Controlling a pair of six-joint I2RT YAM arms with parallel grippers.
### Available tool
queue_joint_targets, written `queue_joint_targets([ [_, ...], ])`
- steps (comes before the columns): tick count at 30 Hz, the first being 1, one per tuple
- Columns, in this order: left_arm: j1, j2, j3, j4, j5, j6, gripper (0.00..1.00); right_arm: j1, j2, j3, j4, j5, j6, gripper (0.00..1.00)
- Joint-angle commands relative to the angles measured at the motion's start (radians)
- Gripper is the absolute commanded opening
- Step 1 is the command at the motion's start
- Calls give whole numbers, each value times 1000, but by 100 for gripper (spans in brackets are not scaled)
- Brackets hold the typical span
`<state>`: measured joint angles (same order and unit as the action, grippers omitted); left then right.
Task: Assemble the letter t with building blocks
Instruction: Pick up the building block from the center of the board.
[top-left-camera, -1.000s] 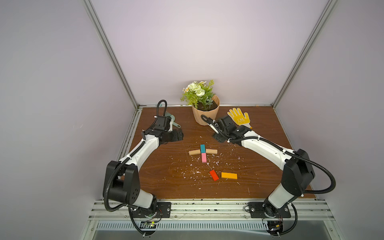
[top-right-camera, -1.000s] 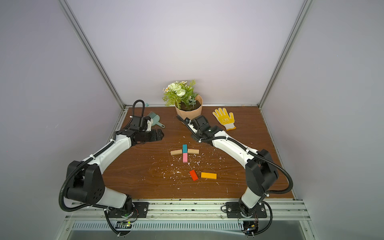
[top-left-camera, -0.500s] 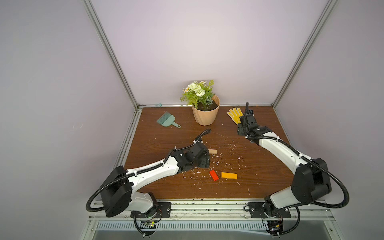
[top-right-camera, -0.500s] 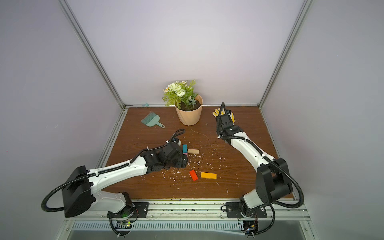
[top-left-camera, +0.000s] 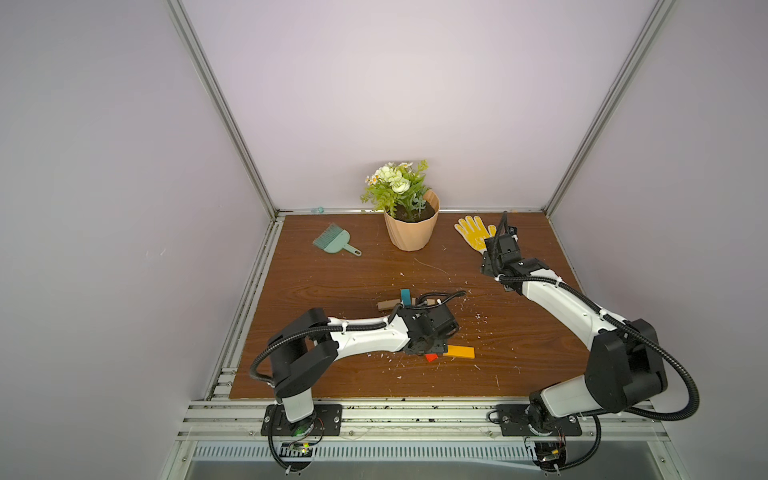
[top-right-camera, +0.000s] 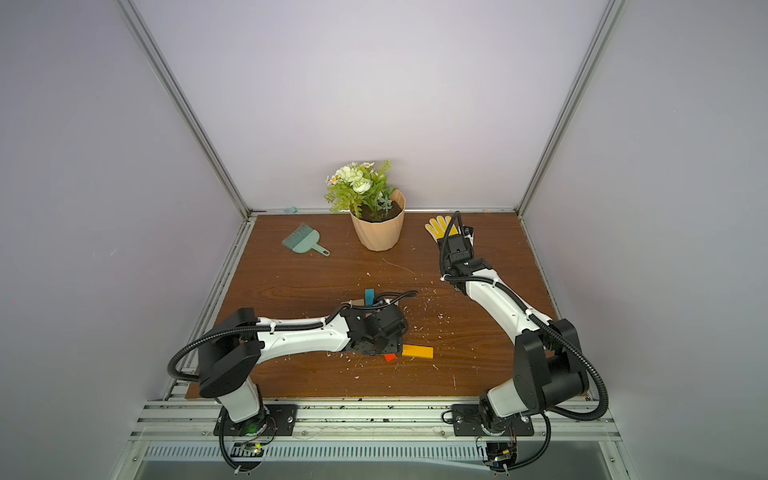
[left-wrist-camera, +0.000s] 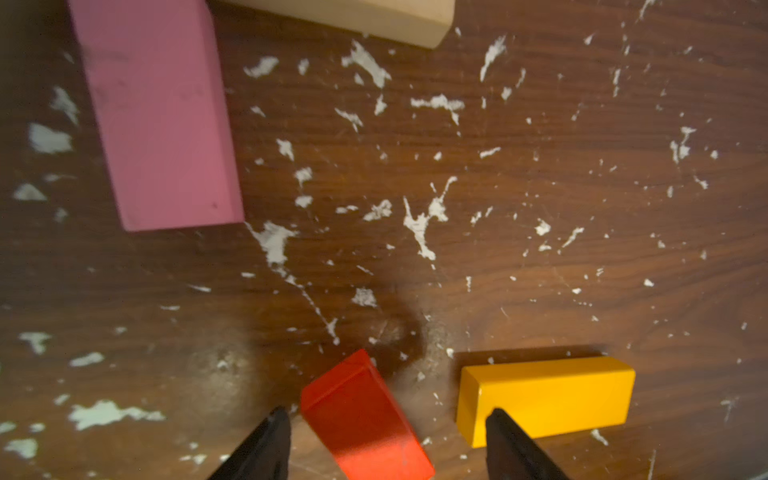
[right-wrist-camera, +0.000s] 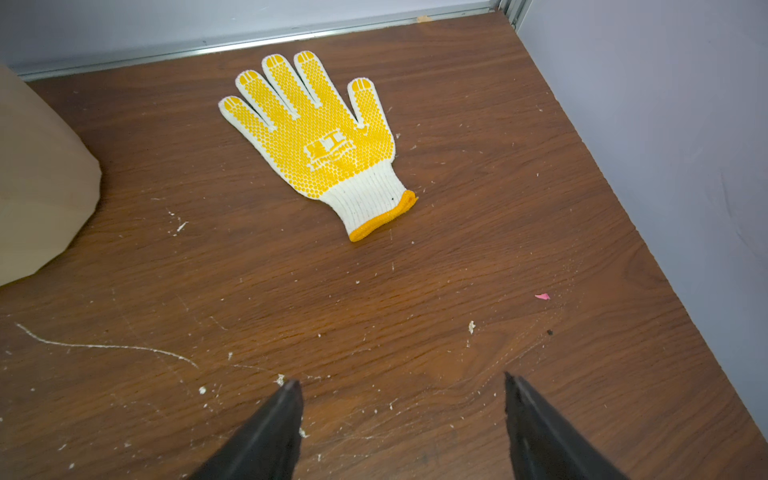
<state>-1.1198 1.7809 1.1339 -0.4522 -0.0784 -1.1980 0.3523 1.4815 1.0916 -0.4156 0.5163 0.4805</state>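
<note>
In the left wrist view my left gripper (left-wrist-camera: 388, 415) is open, its black fingertips (left-wrist-camera: 280, 419) standing on either side of the red block (left-wrist-camera: 361, 419), which lies at a slant between them with gaps on both sides. The orange block (left-wrist-camera: 548, 395) lies just beside one fingertip. The pink block (left-wrist-camera: 162, 120) and a tan block (left-wrist-camera: 353, 16) lie farther off. In both top views the left wrist covers much of the letter t; the teal block (top-left-camera: 405, 296) and a tan end (top-left-camera: 384, 305) show behind it. My right gripper (right-wrist-camera: 401, 381) is open over bare table.
A yellow dotted glove (right-wrist-camera: 316, 137) lies ahead of the right gripper near the back right corner. A potted plant (top-left-camera: 411, 232) stands at the back middle and a teal dustpan brush (top-left-camera: 334, 243) at the back left. White crumbs (left-wrist-camera: 424, 224) litter the wood.
The left arm has swung from the back left down to the blocks and now straddles the red one, its jaws narrower. The right arm has withdrawn to the back right by the glove.
</note>
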Motion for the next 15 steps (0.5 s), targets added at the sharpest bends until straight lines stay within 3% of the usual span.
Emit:
queue_joint_targets([
  [1, -10, 21, 33, -72, 38, -80, 72, 5, -3, -4, 21, 11, 23, 79],
  [10, -12, 19, 18, -103, 78, -196, 62, 7, -40, -28, 28, 18, 13, 79],
  [15, -8, 64, 51, -118, 107, -190, 53, 7, -72, -31, 36, 27, 7, 79],
])
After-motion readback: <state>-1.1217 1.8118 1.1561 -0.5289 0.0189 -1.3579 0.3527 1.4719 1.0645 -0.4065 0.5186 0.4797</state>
